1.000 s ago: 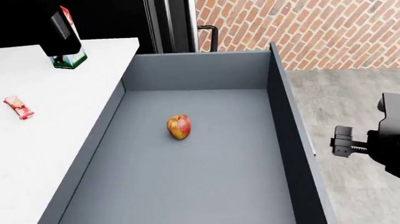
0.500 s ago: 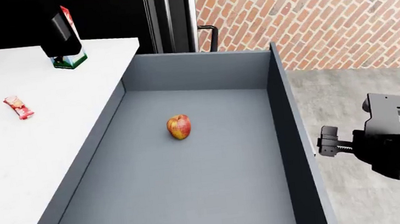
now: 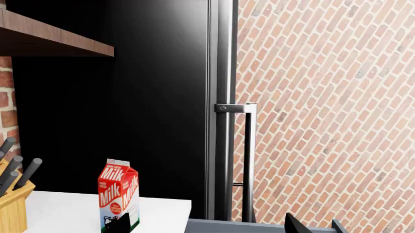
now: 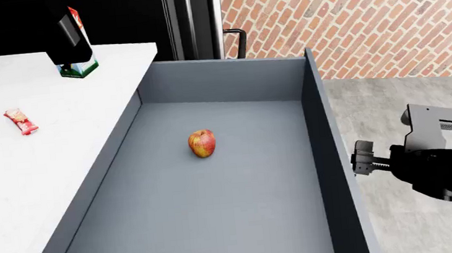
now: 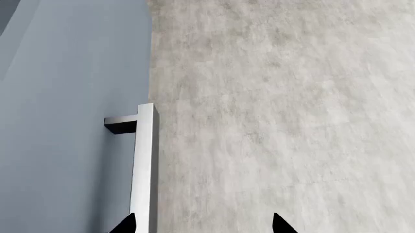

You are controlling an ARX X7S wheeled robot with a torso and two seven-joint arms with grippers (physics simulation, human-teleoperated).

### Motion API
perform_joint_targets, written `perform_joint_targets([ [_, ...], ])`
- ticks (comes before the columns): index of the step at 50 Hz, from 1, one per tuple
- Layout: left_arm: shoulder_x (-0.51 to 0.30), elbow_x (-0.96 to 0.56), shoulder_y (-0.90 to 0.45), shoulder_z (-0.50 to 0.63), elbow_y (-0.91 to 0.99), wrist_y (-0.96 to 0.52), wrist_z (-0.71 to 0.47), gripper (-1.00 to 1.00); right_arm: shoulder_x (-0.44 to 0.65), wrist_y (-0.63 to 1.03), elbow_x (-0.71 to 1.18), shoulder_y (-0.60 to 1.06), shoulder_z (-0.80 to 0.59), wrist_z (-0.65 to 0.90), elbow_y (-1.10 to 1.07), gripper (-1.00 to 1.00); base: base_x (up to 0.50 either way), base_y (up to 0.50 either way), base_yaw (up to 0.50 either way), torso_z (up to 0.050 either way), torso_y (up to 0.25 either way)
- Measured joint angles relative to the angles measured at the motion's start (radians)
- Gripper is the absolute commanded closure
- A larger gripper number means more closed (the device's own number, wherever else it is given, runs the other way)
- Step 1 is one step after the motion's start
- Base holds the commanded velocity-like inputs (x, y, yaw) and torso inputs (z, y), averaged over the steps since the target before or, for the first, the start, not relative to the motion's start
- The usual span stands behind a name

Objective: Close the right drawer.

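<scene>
The right drawer stands pulled far out, a deep blue-grey box with a red-yellow apple on its floor. Its front panel faces the concrete floor. My right gripper is just outside that panel, close to its top edge. In the right wrist view the panel and its bar handle show. The right gripper is open, one fingertip at the handle and the other out over the floor. My left gripper is open and empty above the counter.
A white counter runs along the drawer's left side with a milk carton and a small red snack bar. A knife block stands on the counter. Behind are a black fridge door with a steel handle and a brick wall.
My right gripper has moved left across the floor toward the drawer's front panel, from well clear of it to right beside it. The drawer and the apple have not moved.
</scene>
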Motion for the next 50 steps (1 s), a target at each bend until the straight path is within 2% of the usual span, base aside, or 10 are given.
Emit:
perform_joint_targets([
  [50, -0.015, 0.0, -0.011, 0.011, -0.002, 0.015, 0.011, -1.0, -0.138, 0.031, -0.109, 0.096, -0.095, -0.025, 0.043, -1.0, 0.0, 0.0, 0.0, 0.0, 0.0],
])
